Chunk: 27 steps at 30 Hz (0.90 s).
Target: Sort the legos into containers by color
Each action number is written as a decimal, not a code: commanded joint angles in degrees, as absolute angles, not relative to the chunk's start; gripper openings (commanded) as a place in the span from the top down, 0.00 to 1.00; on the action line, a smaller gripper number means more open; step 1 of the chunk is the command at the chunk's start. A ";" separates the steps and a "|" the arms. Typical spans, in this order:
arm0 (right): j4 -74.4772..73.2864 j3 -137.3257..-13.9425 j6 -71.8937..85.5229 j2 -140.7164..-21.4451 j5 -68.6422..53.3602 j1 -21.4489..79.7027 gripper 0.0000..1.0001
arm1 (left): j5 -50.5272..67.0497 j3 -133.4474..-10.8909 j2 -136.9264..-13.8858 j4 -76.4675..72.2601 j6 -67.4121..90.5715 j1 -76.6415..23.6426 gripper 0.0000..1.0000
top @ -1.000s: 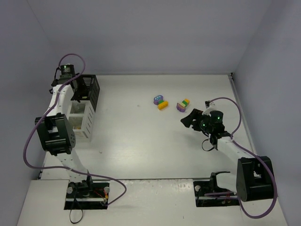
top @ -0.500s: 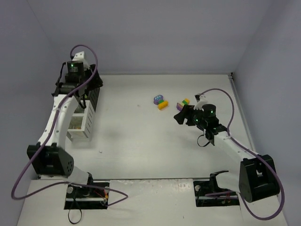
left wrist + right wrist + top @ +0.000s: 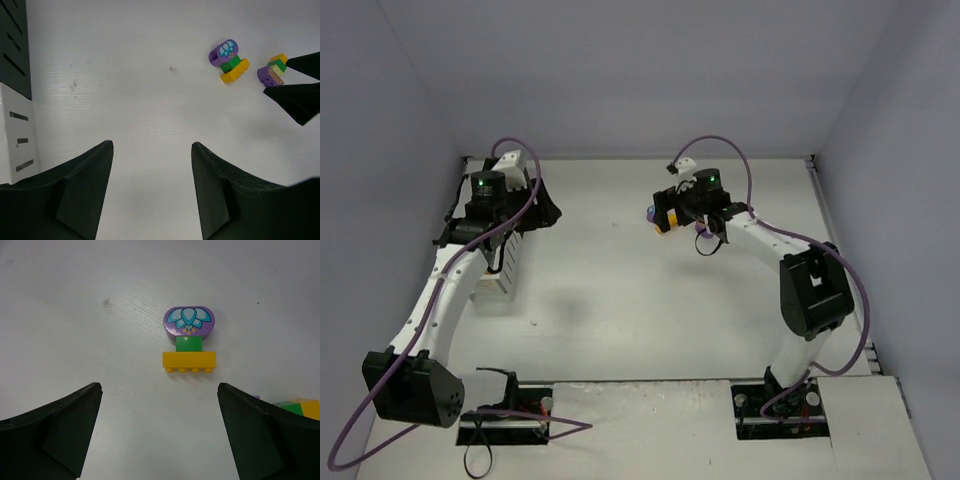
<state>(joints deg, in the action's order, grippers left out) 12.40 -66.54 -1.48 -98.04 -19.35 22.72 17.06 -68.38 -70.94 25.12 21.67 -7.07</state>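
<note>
The right claw point(image 3: 159, 390) hangs spread wide and empty above three legos touching in a row on the table point(image 3: 60, 290): purple cap point(image 3: 189, 320), green brick point(image 3: 189, 344), yellow brick point(image 3: 189, 361). They look hard, light and slick to me. I'd pinch the yellow brick's long flat sides, as the row may come apart. A second cluster point(image 3: 295, 407) lies nearby. The left claw point(image 3: 150, 150) is also spread and empty, beside the containers point(image 3: 14, 125).

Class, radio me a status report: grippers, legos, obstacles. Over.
Left gripper open, empty, by the bins. Right gripper open over purple-green-yellow legos. Second cluster beside. Nothing blocking.
</note>
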 commanded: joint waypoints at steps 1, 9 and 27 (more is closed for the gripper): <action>9.59 -73.91 -6.85 -102.03 -14.61 24.25 0.03 | 17.94 -70.14 -69.43 20.83 20.83 -6.94 0.42; 8.61 -79.63 -8.35 -110.38 -8.79 25.31 0.00 | 17.31 -70.13 -71.01 21.62 20.57 -7.03 0.42; 6.86 -85.34 -8.00 -120.85 -7.47 25.49 0.00 | 19.25 -70.05 -72.33 21.53 21.18 -7.03 0.42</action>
